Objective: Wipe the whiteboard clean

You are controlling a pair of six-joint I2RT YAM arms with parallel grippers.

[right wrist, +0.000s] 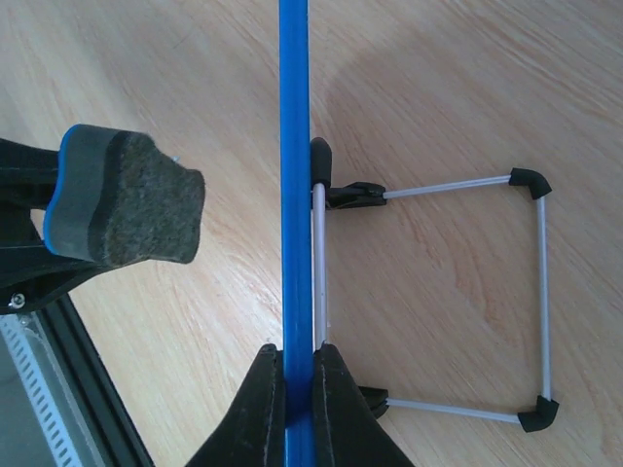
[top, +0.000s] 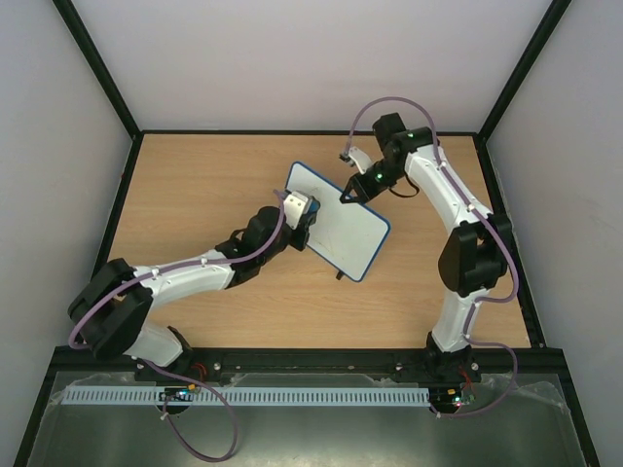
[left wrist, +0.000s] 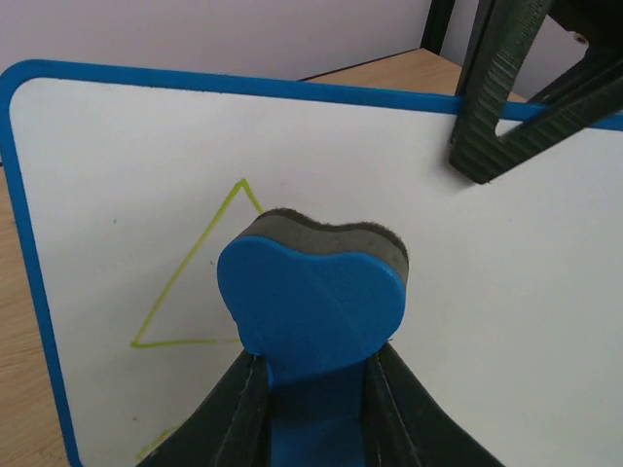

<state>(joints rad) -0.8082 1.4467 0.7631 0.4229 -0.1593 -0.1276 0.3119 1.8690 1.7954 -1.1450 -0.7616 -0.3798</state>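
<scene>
Left wrist view: one left gripper [left wrist: 321,399] is clamped on one blue eraser [left wrist: 311,292], felt side facing the single whiteboard [left wrist: 117,146] directly ahead of its fingers. The right wrist view shows a gap between felt and board. One yellow-green triangle [left wrist: 187,263] lies left of the eraser. Farther on, one right gripper [right wrist: 297,409] pinches the board's rim. One wire stand [right wrist: 540,292] sits behind the board on the table [right wrist: 438,78].

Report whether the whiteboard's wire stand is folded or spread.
Spread: the wire stand juts well out from the back of the whiteboard.
</scene>
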